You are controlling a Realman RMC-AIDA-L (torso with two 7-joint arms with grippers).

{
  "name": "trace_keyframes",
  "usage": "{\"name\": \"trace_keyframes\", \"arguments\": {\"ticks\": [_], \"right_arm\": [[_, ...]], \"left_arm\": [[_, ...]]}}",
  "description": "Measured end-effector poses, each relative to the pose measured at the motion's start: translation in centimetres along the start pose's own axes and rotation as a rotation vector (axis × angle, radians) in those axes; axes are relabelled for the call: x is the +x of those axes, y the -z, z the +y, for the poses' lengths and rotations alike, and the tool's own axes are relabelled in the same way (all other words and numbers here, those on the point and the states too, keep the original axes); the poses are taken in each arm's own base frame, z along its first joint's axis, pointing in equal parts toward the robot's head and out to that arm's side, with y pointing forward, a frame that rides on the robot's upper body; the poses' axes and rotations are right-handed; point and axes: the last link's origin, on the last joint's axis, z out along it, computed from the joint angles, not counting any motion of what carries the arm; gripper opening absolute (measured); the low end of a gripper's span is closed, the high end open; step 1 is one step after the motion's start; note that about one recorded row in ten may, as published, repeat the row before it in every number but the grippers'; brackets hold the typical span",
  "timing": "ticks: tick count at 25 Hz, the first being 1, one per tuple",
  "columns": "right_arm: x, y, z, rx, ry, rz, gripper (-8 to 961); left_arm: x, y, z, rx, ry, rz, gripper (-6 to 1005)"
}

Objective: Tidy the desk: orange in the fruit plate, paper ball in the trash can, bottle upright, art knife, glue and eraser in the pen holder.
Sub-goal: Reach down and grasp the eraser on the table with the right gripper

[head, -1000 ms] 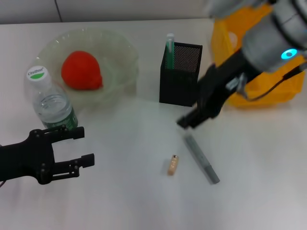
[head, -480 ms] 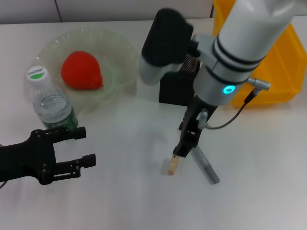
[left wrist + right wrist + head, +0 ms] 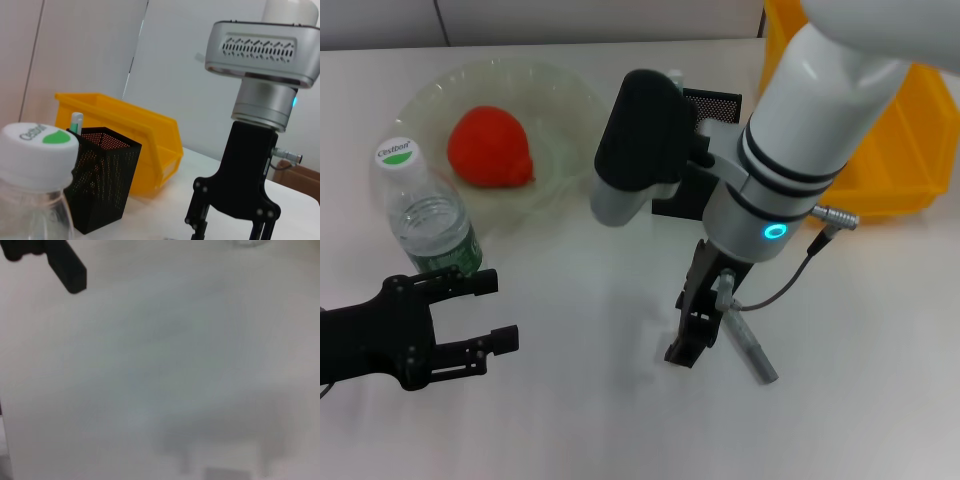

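Observation:
The orange (image 3: pixel 490 148) lies in the pale-green fruit plate (image 3: pixel 570 100) at the back left. The bottle (image 3: pixel 425 215) stands upright in front of the plate; its cap also shows in the left wrist view (image 3: pixel 37 145). My right gripper (image 3: pixel 688 340) is down at the table in the middle, open, with its fingers spread in the left wrist view (image 3: pixel 230 232). The eraser is hidden beneath it. The black mesh pen holder (image 3: pixel 718 103) stands behind my right arm. The yellow trash can (image 3: pixel 890 150) is at the back right. The paper ball is out of view. My left gripper (image 3: pixel 470 315) is open and empty at the front left.
A long grey stick (image 3: pixel 755 352) lies on the table just right of my right gripper. A green-and-white stick (image 3: pixel 76 122) stands in the pen holder (image 3: pixel 102 175), with the yellow bin (image 3: pixel 140 130) behind it. My right arm's body covers much of the table's middle.
My right arm has swung in from the right and come down. Its gripper now covers the eraser, which showed before. The left arm has not moved.

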Motion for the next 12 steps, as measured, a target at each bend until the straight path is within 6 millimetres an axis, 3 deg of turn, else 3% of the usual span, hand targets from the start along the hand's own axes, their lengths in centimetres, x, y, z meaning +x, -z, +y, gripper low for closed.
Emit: {"name": "trace_keyframes", "arguments": {"ticks": [12], "right_arm": [[0.1, -2.0, -0.1, 0.007, -0.015, -0.011, 492]], "left_arm": [[-0.3, 0.0, 0.3, -0.001, 0.004, 0.004, 783]]}}
